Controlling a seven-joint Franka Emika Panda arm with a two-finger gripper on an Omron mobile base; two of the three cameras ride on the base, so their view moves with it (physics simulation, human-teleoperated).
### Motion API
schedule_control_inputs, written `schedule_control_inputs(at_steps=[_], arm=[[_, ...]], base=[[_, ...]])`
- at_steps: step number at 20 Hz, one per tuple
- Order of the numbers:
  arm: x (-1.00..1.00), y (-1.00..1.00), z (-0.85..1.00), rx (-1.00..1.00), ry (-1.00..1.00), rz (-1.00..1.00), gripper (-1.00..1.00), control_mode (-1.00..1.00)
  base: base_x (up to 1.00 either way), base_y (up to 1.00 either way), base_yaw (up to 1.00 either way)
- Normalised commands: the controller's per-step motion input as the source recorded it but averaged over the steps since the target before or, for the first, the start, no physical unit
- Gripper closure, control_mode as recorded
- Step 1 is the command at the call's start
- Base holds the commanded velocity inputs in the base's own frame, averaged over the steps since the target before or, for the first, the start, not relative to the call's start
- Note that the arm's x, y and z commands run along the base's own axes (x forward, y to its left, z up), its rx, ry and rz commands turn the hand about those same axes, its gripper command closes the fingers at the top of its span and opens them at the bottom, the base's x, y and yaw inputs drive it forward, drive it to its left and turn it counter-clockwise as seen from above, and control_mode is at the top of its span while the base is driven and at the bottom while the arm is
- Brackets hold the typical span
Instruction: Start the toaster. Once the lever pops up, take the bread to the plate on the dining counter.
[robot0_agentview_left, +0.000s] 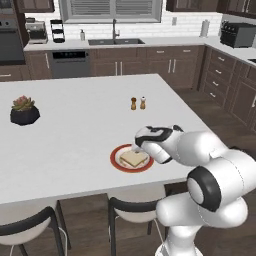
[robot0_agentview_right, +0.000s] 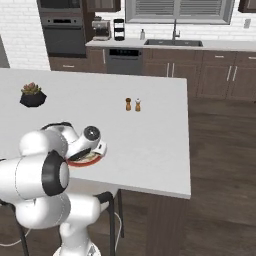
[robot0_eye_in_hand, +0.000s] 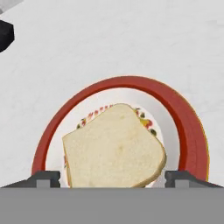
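Note:
The bread (robot0_eye_in_hand: 114, 148), a pale tan slice, lies flat on the red-rimmed plate (robot0_eye_in_hand: 175, 105), tilted a little off square. The plate (robot0_agentview_left: 114, 159) sits near the front edge of the white dining counter (robot0_agentview_left: 75, 135). My gripper (robot0_eye_in_hand: 113, 179) hovers just above the slice, open, with its two dark fingertips (robot0_eye_in_hand: 43, 177) standing wide on either side of the bread and not touching it. In the left base view the hand (robot0_agentview_left: 142, 149) covers the plate's right side and the bread (robot0_agentview_left: 132, 159) shows beside it. From the right base view the hand (robot0_agentview_right: 92, 150) hides most of the plate (robot0_agentview_right: 80, 162).
Two small shakers (robot0_agentview_left: 138, 103) stand mid-counter beyond the plate. A potted succulent (robot0_agentview_left: 24, 111) sits at the far left. Dark-framed stools (robot0_agentview_left: 130, 210) are tucked under the front edge. The counter's right edge (robot0_agentview_right: 189, 150) drops to a wood floor.

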Motion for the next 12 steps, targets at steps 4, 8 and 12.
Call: schedule_control_inputs(at_steps=[4, 8, 12], arm=[[0.00, -0.33, 0.64, -0.10, 0.00, -0.09, -1.00, -1.00], [-0.01, -0.17, 0.95, -0.11, 0.00, -0.07, -1.00, -1.00], [-0.22, 0.00, 1.00, -0.07, 0.00, -0.03, -1.00, -1.00]], base=[[0.00, 0.00, 0.00], [0.00, 0.00, 0.00], [0.00, 0.00, 0.00]])
